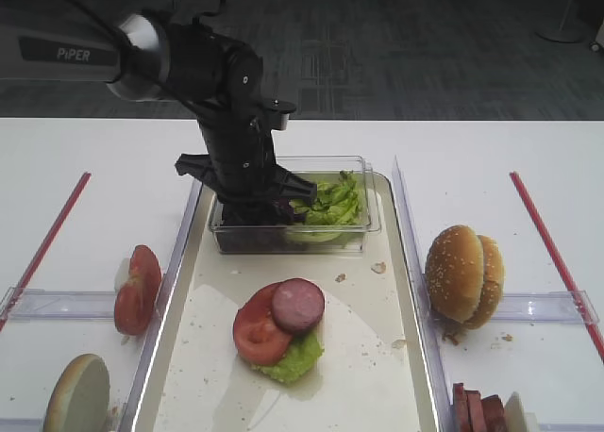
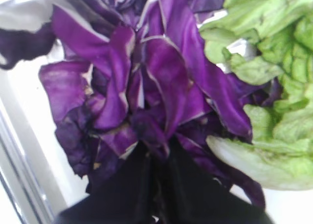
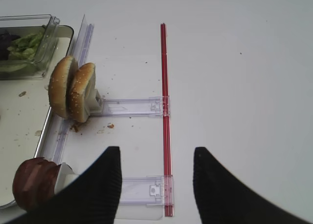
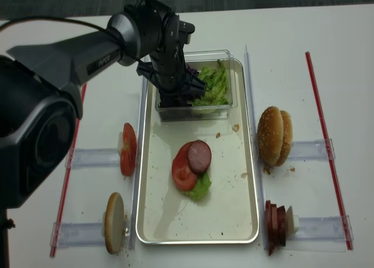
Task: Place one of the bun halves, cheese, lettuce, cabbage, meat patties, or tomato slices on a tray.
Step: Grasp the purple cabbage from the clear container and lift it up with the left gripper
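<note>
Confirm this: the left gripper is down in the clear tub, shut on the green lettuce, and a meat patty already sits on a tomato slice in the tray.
Wrong in one respect: the left gripper is shut on the purple cabbage, not the lettuce beside it, as the left wrist view shows. The rest holds: it is in the clear tub, and the meat patty sits on the tomato slice in the tray.

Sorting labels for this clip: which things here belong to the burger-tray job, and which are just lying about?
Job:
- cabbage, pinched by left gripper
- lettuce
- tray
- tomato slices
- meat patties
- bun halves

Lying about:
- red strips
- crumbs
</note>
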Tool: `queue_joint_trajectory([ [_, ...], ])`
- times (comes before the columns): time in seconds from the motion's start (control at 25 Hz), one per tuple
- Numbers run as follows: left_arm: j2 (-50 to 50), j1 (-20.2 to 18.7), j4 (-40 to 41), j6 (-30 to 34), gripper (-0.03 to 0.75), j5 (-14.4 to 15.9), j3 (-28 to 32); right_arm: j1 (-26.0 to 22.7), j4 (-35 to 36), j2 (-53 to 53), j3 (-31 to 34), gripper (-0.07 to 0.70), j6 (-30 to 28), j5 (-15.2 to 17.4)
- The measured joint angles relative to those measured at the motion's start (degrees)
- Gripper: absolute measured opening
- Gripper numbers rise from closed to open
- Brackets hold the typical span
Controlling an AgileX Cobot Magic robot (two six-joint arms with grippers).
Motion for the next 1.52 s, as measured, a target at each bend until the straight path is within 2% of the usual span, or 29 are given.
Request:
queue_joint_trajectory([
  [0.32,-1.2,0.0,0.5,0.0,-0.005,1.8,0.0,0.0,0.0,0.0,0.0,0.375,0.0,0.0],
  [0.52,-4.3,0.0,1.1,0.0,-0.006,1.7,0.0,0.0,0.0,0.0,0.0,0.375,0.0,0.0],
  [0.8,-6.7,0.0,1.4,0.0,-0.006,5.7,-1.3,0.0,0.0,0.0,0.0,0.375,0.0,0.0],
  [1.32,-11.5,-0.6,1.9,0.0,-0.006,8.9,-1.4,0.0,0.0,0.0,0.0,0.375,0.0,0.0],
  [1.52,-12.0,-0.7,2.0,-0.1,-0.006,11.4,-1.4,0.0,0.0,0.0,0.0,0.375,0.0,0.0],
])
